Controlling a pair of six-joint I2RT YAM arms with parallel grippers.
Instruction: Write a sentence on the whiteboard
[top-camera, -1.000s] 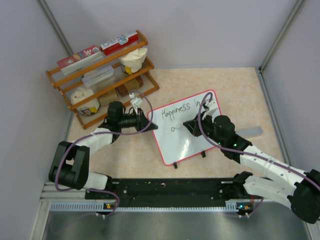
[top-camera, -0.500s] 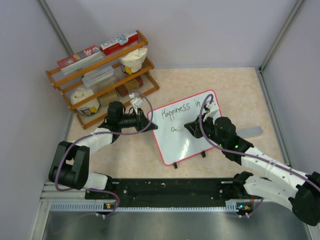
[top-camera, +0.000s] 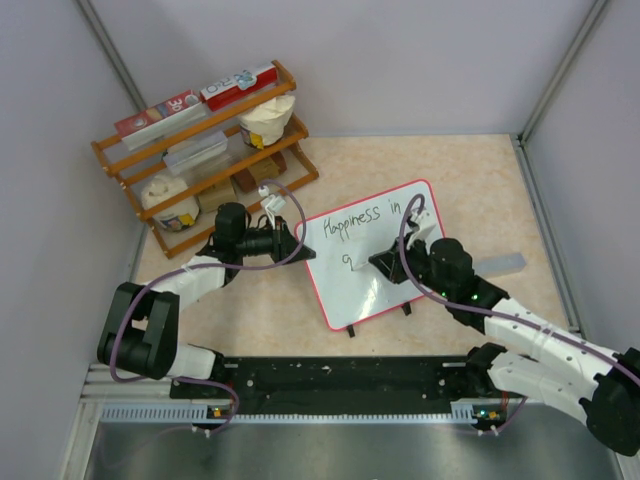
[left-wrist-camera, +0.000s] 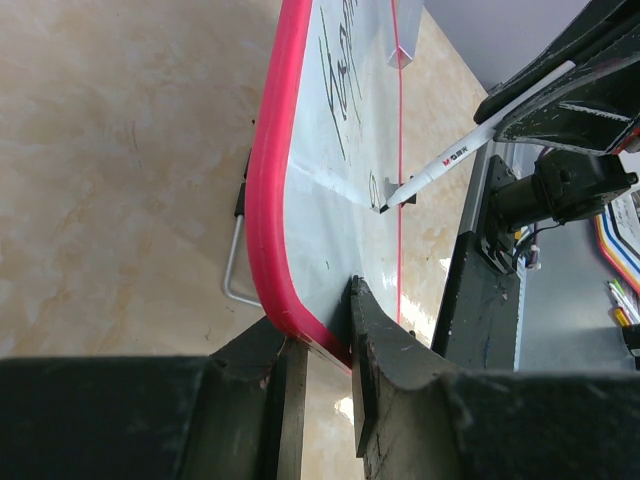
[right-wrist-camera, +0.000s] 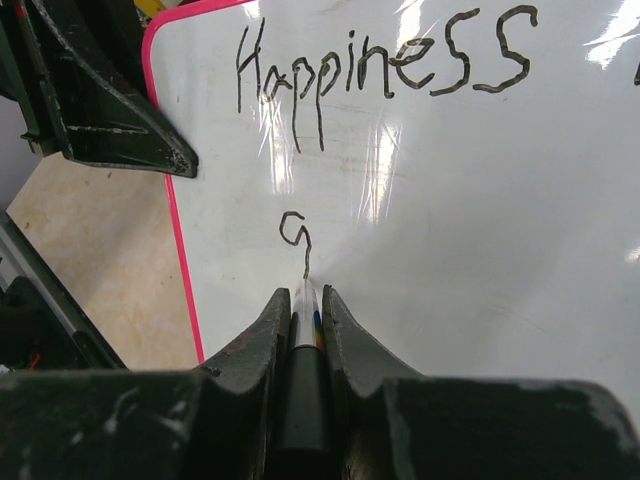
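Judging by the whiteboard (top-camera: 358, 292) propped on the tabletop (top-camera: 480, 180), your sentence (right-wrist-camera: 380, 70) is about half done, "Happiness in" written and line two just a "g", with right jaws shut on the pen (right-wrist-camera: 305, 325) and left jaws pinching the board's left rim.

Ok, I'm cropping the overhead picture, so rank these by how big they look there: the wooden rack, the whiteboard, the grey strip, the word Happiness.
1. wooden rack, the widest spread
2. whiteboard
3. grey strip and the word Happiness: they look about alike in length, so I won't rank one above the other.
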